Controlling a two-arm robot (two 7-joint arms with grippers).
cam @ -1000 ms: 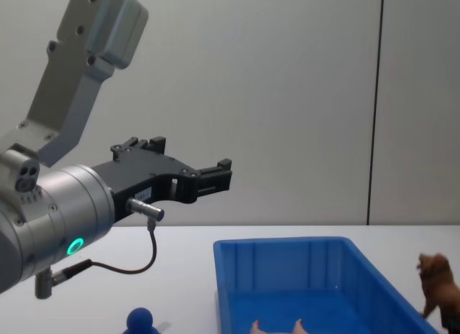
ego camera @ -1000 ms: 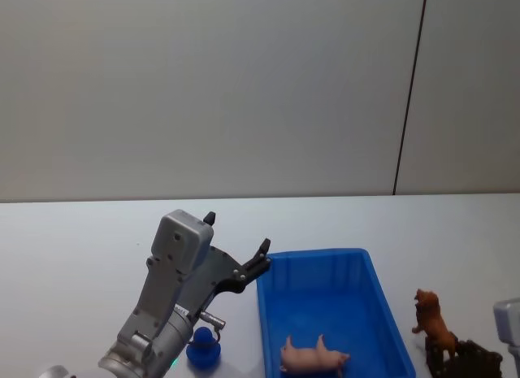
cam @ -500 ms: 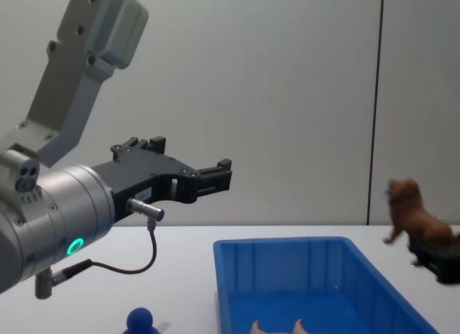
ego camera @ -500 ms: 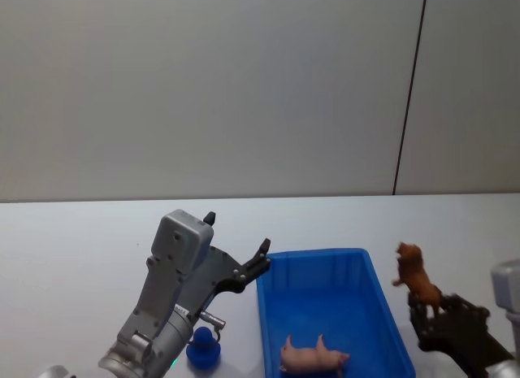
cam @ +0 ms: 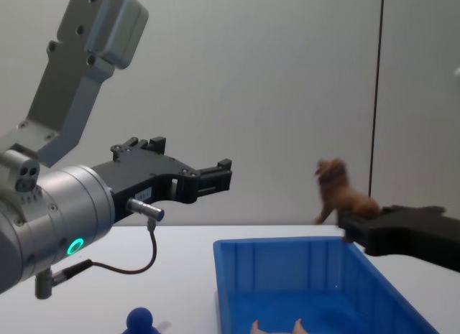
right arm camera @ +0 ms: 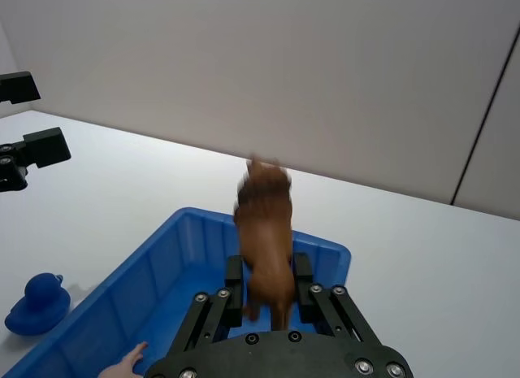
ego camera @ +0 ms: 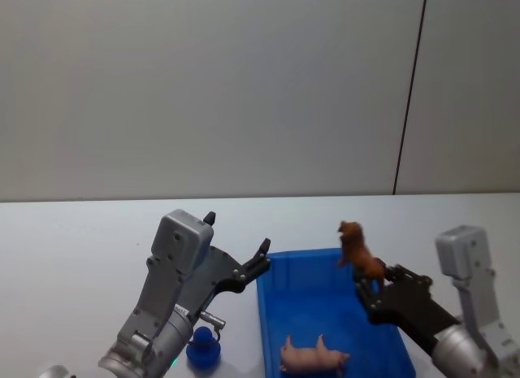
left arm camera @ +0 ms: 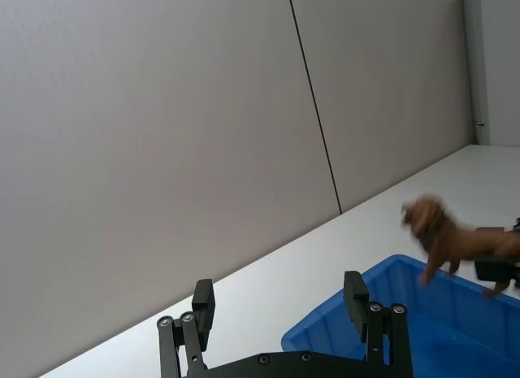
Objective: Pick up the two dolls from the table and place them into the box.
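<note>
Right gripper [ego camera: 370, 293] clamps one brown animal [ego camera: 357, 252] above one box [ego camera: 313, 254]; left gripper [ego camera: 237, 232] apart; one blue figure [ego camera: 202, 345] lower left.

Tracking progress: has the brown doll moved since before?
Yes: the right gripper carried the brown doll leftward, from beside the box to over its rim.

Brown doll [ego camera: 358, 255], dk blue doll [ego camera: 203, 349], bright blue box [ego camera: 316, 254], white table [ego camera: 77, 248].

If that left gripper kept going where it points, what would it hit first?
Probably nothing close: the left gripper points roughly level, above the rim of the box, so its way looks free up to the grey wall.
</note>
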